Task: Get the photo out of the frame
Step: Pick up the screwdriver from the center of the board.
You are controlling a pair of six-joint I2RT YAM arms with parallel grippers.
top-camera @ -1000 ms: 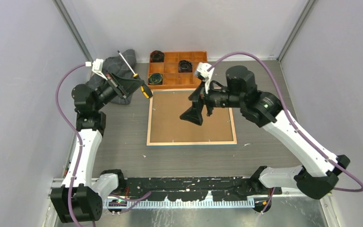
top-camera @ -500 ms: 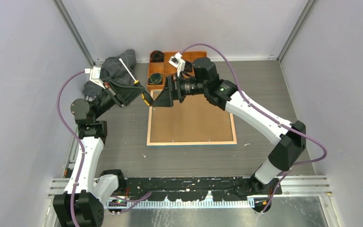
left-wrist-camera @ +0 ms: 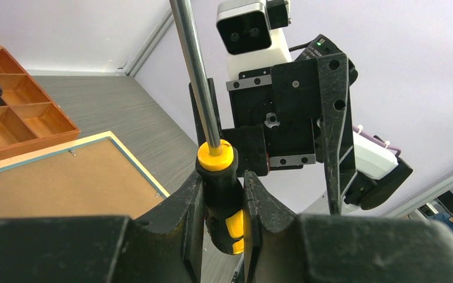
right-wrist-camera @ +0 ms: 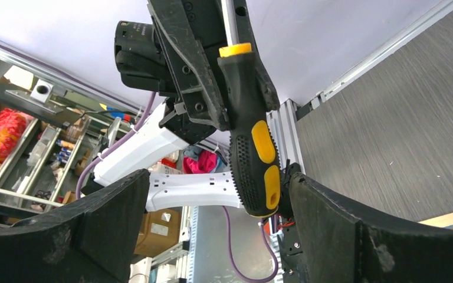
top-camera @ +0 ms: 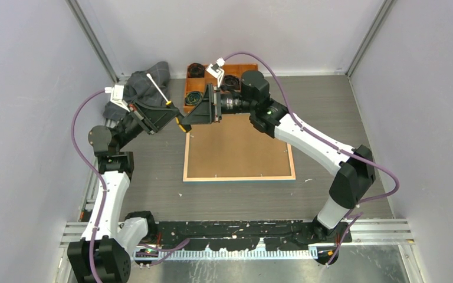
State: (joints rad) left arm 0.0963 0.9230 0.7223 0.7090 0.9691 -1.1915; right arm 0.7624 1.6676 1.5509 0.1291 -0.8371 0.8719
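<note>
Two-arm tool transfer, staged above the far-left corner of the frame (top-camera: pixel 239 177).

1. Frame. Lies flat on the desk (top-camera: pixel 153 188), face down, with wood-coloured rim and brown backing board (top-camera: pixel 239 147) uppermost. Suits the task: exposes the small tabs at the board's edges, which appear to lock the board in.

2. Photo. Not visible. Judged to sit inside the frame, under the board. Treat as not yet removed.

3. Left fingers (top-camera: pixel 172 114). Clenched on the black-and-yellow handle of a screwdriver (left-wrist-camera: pixel 221 177), just below the yellow collar. Shaft points up and away to the far left. Butt end hangs free, presented toward the other arm, which leaves a length of handle for a second grasp.

4. Right fingers (top-camera: pixel 189 117). Spread wide, grasping nothing, one on each side of the free butt end. In the right wrist view, appear near the handle but apart from it.

5. Step in hand. Judged as a handover, probably because the tabs lie within easier reach of the right arm.

6. Next move. Close on the lower handle first; release the left grip only afterwards. Risk: early release drops the tool onto the board.

7. Orange tray (top-camera: pixel 248 69). Sits behind the frame, holding dark rolls. No part in this step.
</note>
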